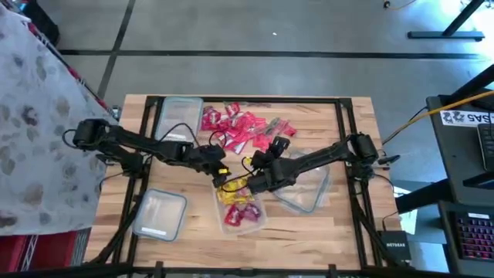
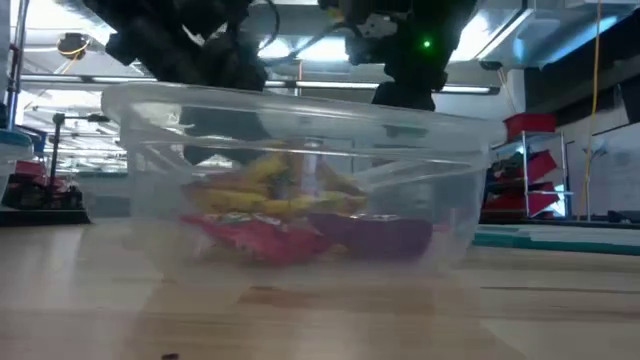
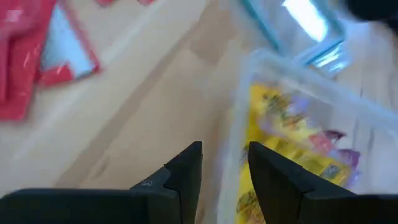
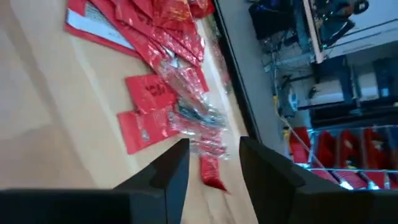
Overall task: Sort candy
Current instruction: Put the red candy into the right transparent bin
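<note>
Candy [image 1: 245,127]: loose red heap at table's 12 o'clock, long axis 10-to-4 | left gripper [image 1: 221,176]: reaching toward 4 o'clock, jaws parted, empty | right gripper [image 1: 258,160]: reaching toward 1 o'clock, jaws parted, empty

Clear containers: four [image 1: 160,214], [image 1: 179,116], [image 1: 245,210], [image 1: 305,189]. Arms: two. Candy [image 1: 243,127]: many pieces, not countable.

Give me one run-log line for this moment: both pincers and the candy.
left pincer: open, empty, at candy tub rim | right pincer: open, empty, above loose red candy | tub: yellow and red pieces
</note>
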Action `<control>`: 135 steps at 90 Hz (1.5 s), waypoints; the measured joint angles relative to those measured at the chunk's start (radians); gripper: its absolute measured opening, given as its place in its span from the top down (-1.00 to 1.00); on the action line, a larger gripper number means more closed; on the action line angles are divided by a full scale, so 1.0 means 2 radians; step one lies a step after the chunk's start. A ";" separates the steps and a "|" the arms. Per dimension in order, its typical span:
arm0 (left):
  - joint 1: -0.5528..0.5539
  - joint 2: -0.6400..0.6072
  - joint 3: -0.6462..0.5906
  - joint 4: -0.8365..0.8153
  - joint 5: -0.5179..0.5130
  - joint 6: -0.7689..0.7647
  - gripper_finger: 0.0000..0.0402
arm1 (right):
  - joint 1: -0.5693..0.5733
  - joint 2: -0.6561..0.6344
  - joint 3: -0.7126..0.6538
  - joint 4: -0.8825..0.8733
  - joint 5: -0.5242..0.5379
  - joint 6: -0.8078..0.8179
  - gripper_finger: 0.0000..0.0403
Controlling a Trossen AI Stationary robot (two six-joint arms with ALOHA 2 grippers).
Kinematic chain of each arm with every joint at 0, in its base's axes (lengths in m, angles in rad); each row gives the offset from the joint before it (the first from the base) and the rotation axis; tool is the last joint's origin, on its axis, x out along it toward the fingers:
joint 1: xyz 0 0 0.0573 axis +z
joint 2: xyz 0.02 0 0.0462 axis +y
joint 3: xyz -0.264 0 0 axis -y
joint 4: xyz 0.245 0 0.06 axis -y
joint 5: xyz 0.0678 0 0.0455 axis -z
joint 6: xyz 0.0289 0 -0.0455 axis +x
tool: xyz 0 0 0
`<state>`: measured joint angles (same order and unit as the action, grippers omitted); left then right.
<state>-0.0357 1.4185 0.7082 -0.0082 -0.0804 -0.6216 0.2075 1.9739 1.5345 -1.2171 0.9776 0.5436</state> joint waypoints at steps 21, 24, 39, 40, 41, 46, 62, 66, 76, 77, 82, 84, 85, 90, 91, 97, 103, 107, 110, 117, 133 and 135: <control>0.042 -0.044 0.000 -0.027 -0.048 0.056 0.42 | -0.057 -0.005 -0.001 0.036 0.078 -0.115 0.37; 0.052 -0.049 0.000 -0.032 -0.050 0.066 0.42 | -0.071 -0.005 -0.006 0.071 0.083 -0.182 0.37; 0.110 -0.059 0.000 -0.057 -0.054 0.108 0.42 | -0.162 -0.013 -0.034 0.247 -0.286 -0.544 0.37; 0.113 -0.059 0.000 -0.060 -0.054 0.109 0.42 | -0.169 -0.013 -0.034 0.254 -0.316 -0.556 0.37; 0.117 -0.059 0.000 -0.063 -0.055 0.110 0.42 | -0.176 -0.014 -0.034 0.262 -0.344 -0.567 0.37; 0.132 -0.060 0.000 -0.075 -0.055 0.112 0.42 | -0.202 -0.016 -0.030 0.281 -0.398 -0.596 0.37; 0.162 -0.060 0.000 -0.094 -0.055 0.110 0.42 | -0.266 -0.018 0.000 0.334 -0.383 -0.625 0.37; 0.169 -0.060 0.000 -0.085 -0.058 0.120 0.42 | -0.281 -0.018 0.004 0.360 -0.403 -0.614 0.37; 0.189 -0.060 0.000 -0.067 -0.061 0.139 0.42 | -0.314 -0.010 0.005 0.423 -0.474 -0.572 0.37; 0.191 -0.060 0.000 -0.065 -0.061 0.139 0.42 | -0.316 -0.008 0.005 0.427 -0.479 -0.568 0.37; 0.199 -0.060 0.000 -0.060 -0.062 0.139 0.42 | -0.326 -0.002 0.005 0.448 -0.502 -0.550 0.37; 0.202 -0.060 0.000 -0.060 -0.061 0.137 0.42 | -0.330 -0.001 0.005 0.446 -0.511 -0.545 0.37; 0.203 -0.060 0.000 -0.060 -0.061 0.136 0.42 | -0.332 0.001 0.004 0.445 -0.515 -0.542 0.37; 0.208 -0.060 0.000 -0.054 -0.062 0.133 0.42 | -0.336 0.009 0.004 0.452 -0.525 -0.534 0.37; 0.209 -0.060 0.000 -0.053 -0.062 0.133 0.42 | -0.337 0.010 0.005 0.453 -0.526 -0.533 0.37; 0.214 -0.060 0.000 -0.051 -0.061 0.133 0.42 | -0.343 0.022 0.005 0.445 -0.530 -0.535 0.37; 0.218 -0.060 0.000 -0.043 -0.061 0.133 0.42 | -0.348 0.037 0.005 0.435 -0.542 -0.538 0.37; 0.221 -0.060 0.000 -0.036 -0.061 0.134 0.42 | -0.348 0.049 0.005 0.424 -0.549 -0.549 0.37; 0.222 -0.060 0.000 -0.028 -0.061 0.135 0.42 | -0.348 0.056 0.005 0.419 -0.555 -0.557 0.37; 0.223 -0.060 0.000 -0.012 -0.062 0.140 0.42 | -0.346 0.069 0.007 0.403 -0.557 -0.581 0.37; 0.222 -0.059 0.000 0.022 -0.061 0.145 0.42 | -0.346 0.104 0.031 0.393 -0.559 -0.601 0.37; 0.222 -0.059 0.000 0.025 -0.061 0.146 0.42 | -0.346 0.107 0.035 0.393 -0.559 -0.601 0.37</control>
<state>0.4088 1.2999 0.7086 0.0417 -0.2028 -0.3290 -0.4847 2.1884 1.6046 -0.4305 -0.1410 -0.6594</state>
